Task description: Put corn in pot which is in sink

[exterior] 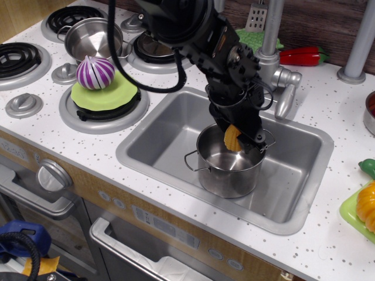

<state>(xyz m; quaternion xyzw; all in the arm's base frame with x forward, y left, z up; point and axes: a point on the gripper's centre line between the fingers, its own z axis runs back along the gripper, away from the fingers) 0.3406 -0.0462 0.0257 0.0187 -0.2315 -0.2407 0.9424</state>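
The shiny steel pot (pixel 220 172) with two loop handles stands in the grey sink (pixel 158 132). My black gripper (pixel 237 139) is shut on the small yellow-orange corn (pixel 232 137) and holds it just inside the pot's mouth, above its floor. The arm reaches in from the upper left and hides the pot's far rim.
A tall grey faucet (pixel 268 55) stands behind the sink. A purple-striped toy (pixel 94 72) sits on a green plate on the left burner. A smaller steel pot (pixel 94 36) is between the burners. An orange ridged toy (pixel 366 206) lies at the right edge.
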